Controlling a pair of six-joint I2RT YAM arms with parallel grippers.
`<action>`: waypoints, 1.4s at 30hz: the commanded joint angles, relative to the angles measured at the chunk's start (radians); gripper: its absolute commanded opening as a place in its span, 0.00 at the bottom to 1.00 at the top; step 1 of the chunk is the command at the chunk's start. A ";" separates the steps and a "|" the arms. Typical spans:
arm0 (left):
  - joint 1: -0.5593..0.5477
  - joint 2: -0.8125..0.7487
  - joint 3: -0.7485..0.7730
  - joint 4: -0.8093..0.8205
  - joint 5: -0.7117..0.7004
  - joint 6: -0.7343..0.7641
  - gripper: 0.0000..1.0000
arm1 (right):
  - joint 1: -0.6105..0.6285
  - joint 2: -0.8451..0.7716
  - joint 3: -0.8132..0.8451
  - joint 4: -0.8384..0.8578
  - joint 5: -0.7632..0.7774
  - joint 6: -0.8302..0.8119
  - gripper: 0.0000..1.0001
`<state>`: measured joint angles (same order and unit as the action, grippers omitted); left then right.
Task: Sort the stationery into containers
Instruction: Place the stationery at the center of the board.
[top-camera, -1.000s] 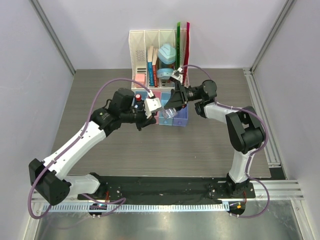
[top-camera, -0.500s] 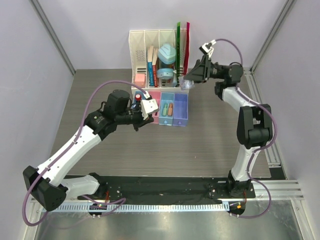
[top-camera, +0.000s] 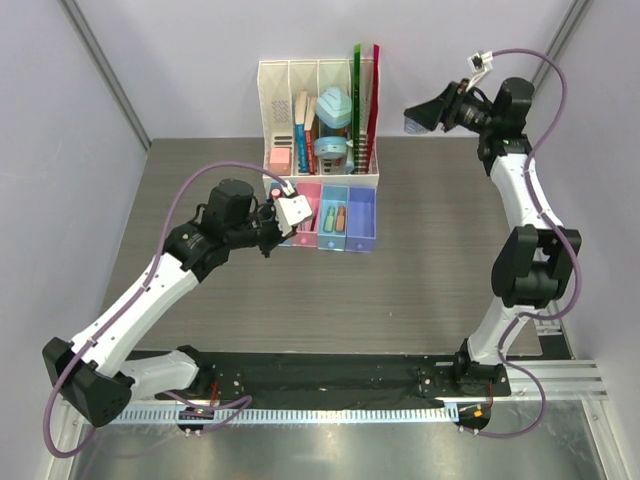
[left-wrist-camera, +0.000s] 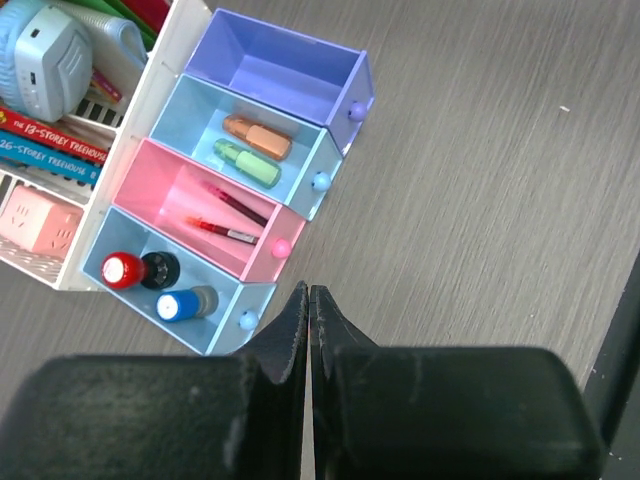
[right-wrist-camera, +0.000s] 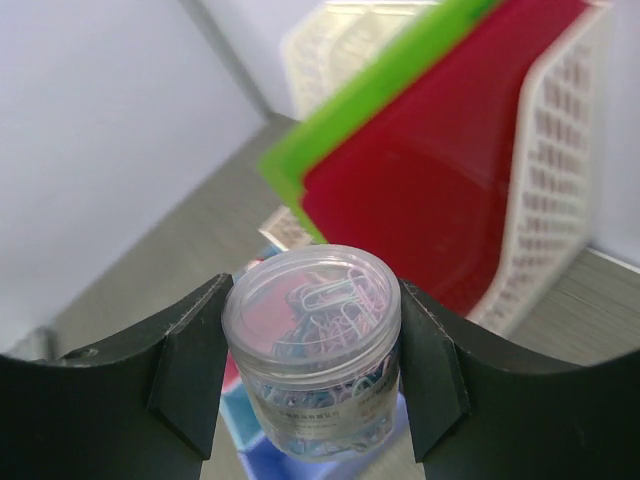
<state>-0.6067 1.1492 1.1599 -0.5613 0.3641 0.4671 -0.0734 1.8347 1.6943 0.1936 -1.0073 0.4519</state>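
Four small bins stand in a joined row near the middle of the far edge of the table (top-camera: 420, 280), their backs against the front of a white rack (top-camera: 290, 75). The left claw (left-wrist-camera: 309, 292) has its fingers pressed together with nothing between them and is near the front end of the blue bin (left-wrist-camera: 100, 262), the leftmost one. That bin holds a red-capped cylinder (left-wrist-camera: 122, 269), a black-topped one (left-wrist-camera: 159, 268) and a blue-capped cylinder (left-wrist-camera: 180, 304). Next comes the pink bin (left-wrist-camera: 165, 185), with thin dark-red pens (left-wrist-camera: 225, 218) lying across its floor. The light blue bin (left-wrist-camera: 205, 105) holds a stubby orange piece (left-wrist-camera: 257, 138) and a green piece (left-wrist-camera: 246, 162) side by side. The purple bin (left-wrist-camera: 270, 75) closes the row. Farther right, the right claw (right-wrist-camera: 312, 300) is lifted high over the far edge of the table, right of the rack, pinching a clear round tub (right-wrist-camera: 312, 350) of paper clips by its sides, lid toward the wrist camera.
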 joint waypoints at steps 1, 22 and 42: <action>0.005 -0.039 -0.017 -0.009 -0.054 0.038 0.00 | 0.001 -0.164 -0.134 -0.263 0.271 -0.439 0.18; 0.042 -0.089 -0.083 -0.017 -0.111 0.067 0.00 | 0.001 -0.108 -0.774 0.251 0.711 -0.700 0.17; 0.050 -0.077 -0.094 0.000 -0.096 0.064 0.00 | 0.027 0.020 -0.659 0.336 0.799 -0.616 0.33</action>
<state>-0.5621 1.0756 1.0626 -0.5846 0.2535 0.5293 -0.0547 1.8790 1.0107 0.4252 -0.2405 -0.1787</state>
